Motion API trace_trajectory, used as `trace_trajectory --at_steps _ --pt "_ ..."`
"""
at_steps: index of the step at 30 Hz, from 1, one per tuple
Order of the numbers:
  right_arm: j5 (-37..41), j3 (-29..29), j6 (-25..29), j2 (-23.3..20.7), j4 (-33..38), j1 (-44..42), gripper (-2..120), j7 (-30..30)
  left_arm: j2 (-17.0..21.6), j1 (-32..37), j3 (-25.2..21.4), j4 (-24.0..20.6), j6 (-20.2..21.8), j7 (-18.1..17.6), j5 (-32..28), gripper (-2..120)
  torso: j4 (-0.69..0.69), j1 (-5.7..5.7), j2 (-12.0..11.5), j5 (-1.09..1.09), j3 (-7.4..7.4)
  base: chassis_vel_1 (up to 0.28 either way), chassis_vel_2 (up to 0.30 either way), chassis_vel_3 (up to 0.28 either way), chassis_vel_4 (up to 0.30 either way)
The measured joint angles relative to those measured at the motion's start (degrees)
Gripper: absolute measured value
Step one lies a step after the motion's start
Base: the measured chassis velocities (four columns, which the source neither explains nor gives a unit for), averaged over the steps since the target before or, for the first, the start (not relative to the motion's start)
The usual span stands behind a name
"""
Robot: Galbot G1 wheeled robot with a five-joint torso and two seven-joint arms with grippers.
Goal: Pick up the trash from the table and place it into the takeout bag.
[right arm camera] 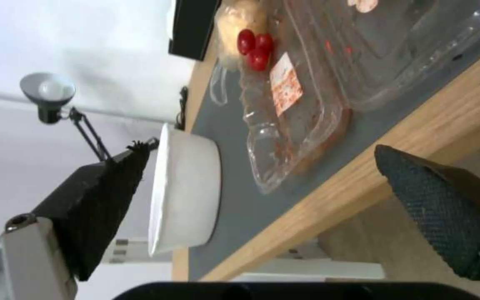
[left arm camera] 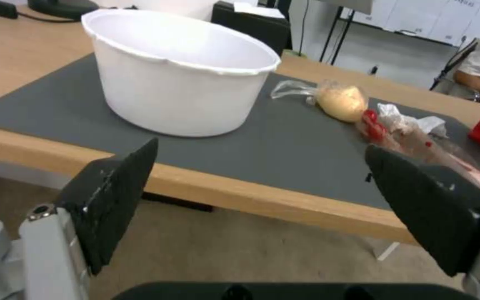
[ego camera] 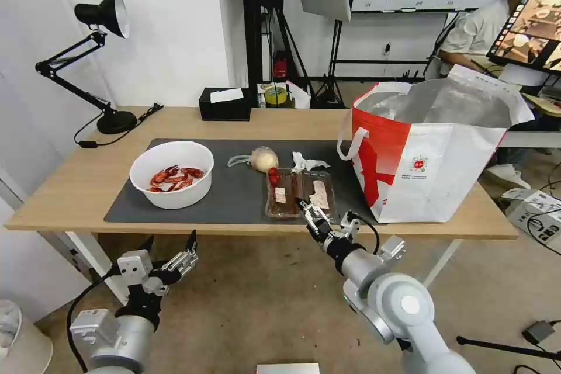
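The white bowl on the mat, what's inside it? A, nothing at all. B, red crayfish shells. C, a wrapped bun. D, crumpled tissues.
B: the head view shows red crayfish shells lying in the bottom of the white bowl.

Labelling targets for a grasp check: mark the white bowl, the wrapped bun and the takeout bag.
white bowl [ego camera: 175, 196]: head view, on its outer front wall.
wrapped bun [ego camera: 264, 159]: head view, on the beige bun inside the clear wrap.
takeout bag [ego camera: 450, 172]: head view, on its white front panel.
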Motion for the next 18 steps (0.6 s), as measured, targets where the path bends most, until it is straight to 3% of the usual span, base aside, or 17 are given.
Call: trace_trajectory --at_steps 18 --pt "-0.7 -0.4 5.4 4.7 -3.4 1.2 100 1.1 0.1 0.8 -0.1 -0.6 0.1 -0.2 -1.9 100 0.00 0.00 0.0 0.01 0.00 0.000 0.000 0.000 0.000"
